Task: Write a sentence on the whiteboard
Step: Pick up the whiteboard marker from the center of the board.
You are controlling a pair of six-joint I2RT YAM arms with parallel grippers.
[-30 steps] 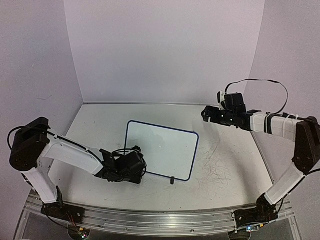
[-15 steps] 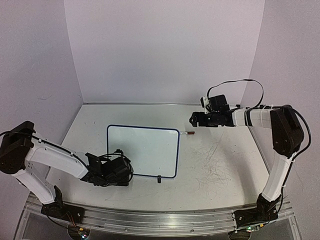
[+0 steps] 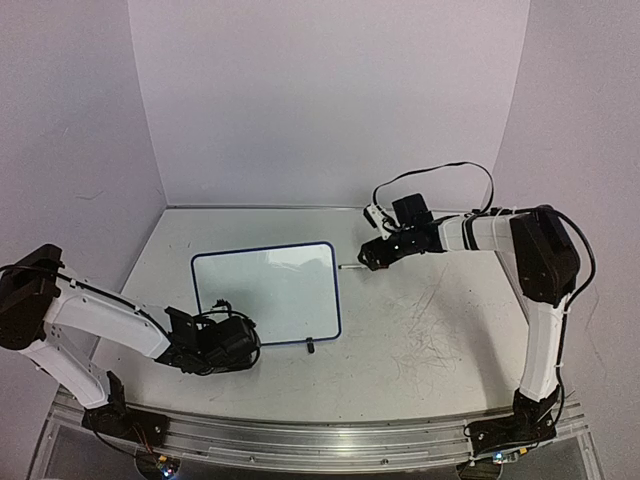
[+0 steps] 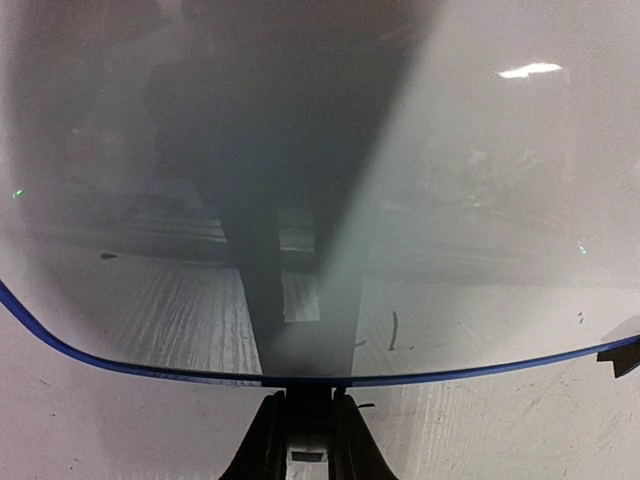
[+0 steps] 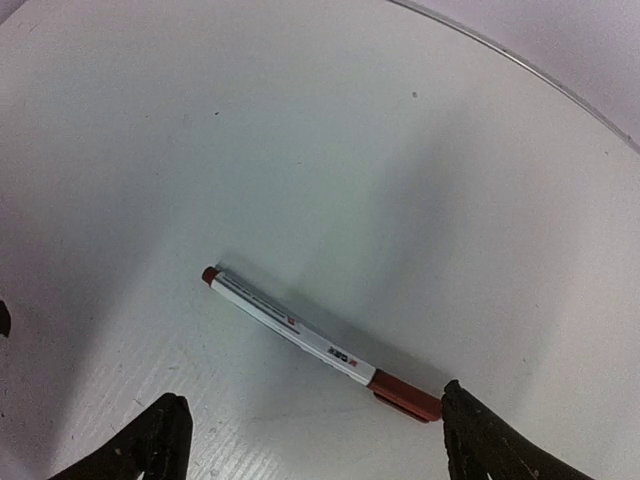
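whiteboard (image 3: 268,293): lying on the table (image 3: 450,340), toward 9 o'clock of its middle in the top view; thin blue frame, white face.
left pincer (image 4: 301,410): clenched on the whiteboard's near frame edge, at the board's 7 o'clock.
marker (image 5: 300,333): lying on the table just off the board's right edge, at its 2 o'clock; white barrel, red cap; in the right wrist view it runs from 10 o'clock to 4 o'clock.
right pincer (image 5: 312,420): released, fingers wide apart astride the marker, cap end just beside one finger; grasping nothing.
table: white, dark scuffs toward 4 o'clock.
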